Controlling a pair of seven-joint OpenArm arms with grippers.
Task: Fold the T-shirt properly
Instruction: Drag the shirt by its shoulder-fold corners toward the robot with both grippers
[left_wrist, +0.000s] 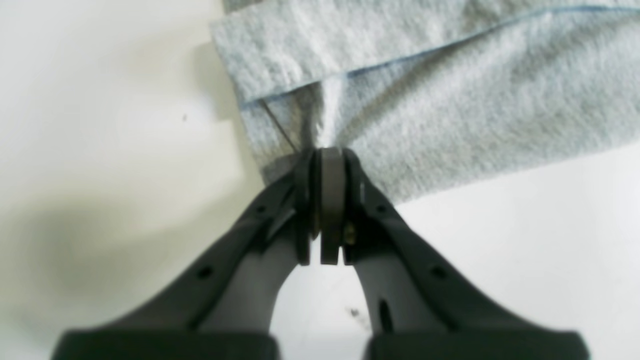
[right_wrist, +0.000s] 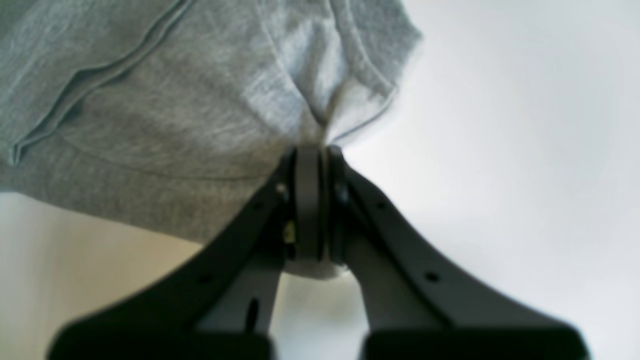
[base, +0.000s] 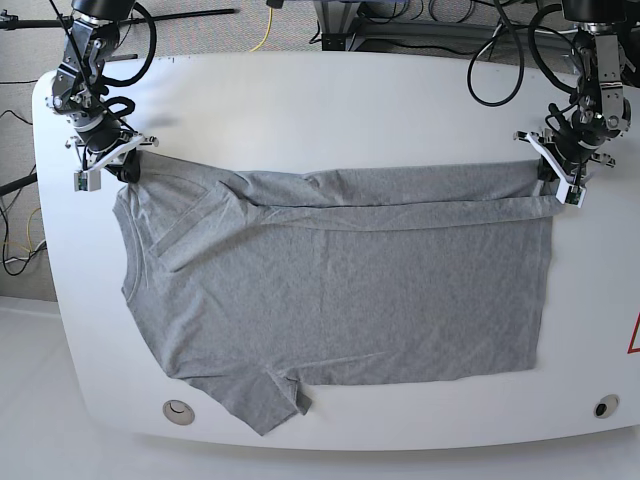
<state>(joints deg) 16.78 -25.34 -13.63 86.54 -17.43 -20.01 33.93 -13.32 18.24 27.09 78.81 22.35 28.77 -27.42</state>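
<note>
T-shirt (base: 330, 290) lying flat on bench (base: 330, 90) | left end effector (left_wrist: 327, 150) pinching hem corner, right end effector (right_wrist: 315, 146) pinching shoulder | risk: uneven pulling skewing fold, cloth slipping free

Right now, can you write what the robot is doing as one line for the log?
left end effector: shut on T-shirt | right end effector: shut on T-shirt | far edge folded over | table

Both grippers, the left gripper (left_wrist: 327, 155) and the right gripper (right_wrist: 315, 150), are showing dark grey curved fingers dotted with small screw holes. Black cables (base: 500, 60) are looping from the arms, and white brackets are edging the wrists.
</note>
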